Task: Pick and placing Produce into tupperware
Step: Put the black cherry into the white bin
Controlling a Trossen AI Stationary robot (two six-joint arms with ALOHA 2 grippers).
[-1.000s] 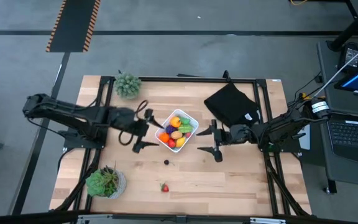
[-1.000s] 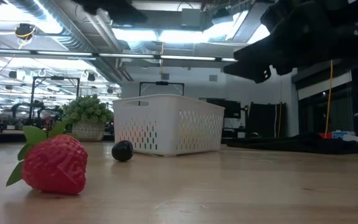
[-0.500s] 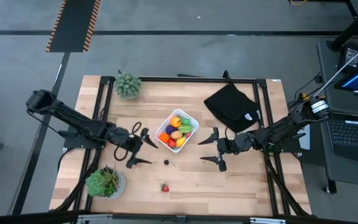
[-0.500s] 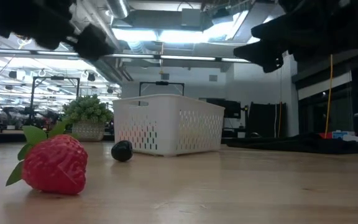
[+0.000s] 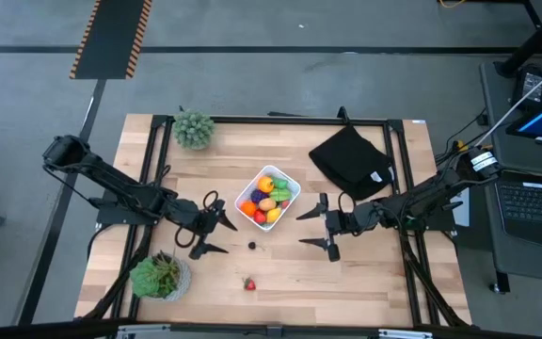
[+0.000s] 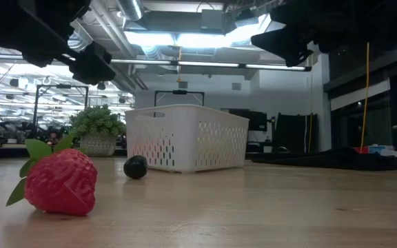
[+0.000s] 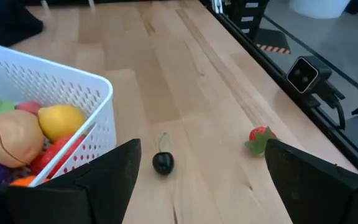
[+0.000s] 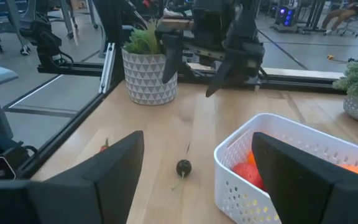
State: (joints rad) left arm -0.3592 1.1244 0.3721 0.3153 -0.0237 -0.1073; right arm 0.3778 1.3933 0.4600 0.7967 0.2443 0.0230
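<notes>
The left gripper (image 5: pixel 216 234) hovers with its two dark fingers spread wide and nothing between them, just left of the small white square perforated plastic container (image 5: pixel 289 177), above the pale wooden table (image 5: pixel 365 273). The right gripper (image 5: pixel 322 227) faces it from the container's other side, its fingers likewise spread and empty. Between the two grippers, on the bare wood just in front of the container, lies a small dark round cherry with a thin stem (image 5: pixel 251 246). Nearer the table's front edge sits a red toy strawberry with green leaves (image 5: pixel 248 282), well apart from the container. Inside the container rest several toy fruits and vegetables (image 5: pixel 267 196): orange, yellow, green, red, purple and tan pieces. A bushy green plant in a patterned pot (image 5: pixel 161 276) stands at the front left corner, another potted plant (image 5: pixel 194 129) at the back left, and a black cloth (image 5: pixel 350 158) lies at the back right.
</notes>
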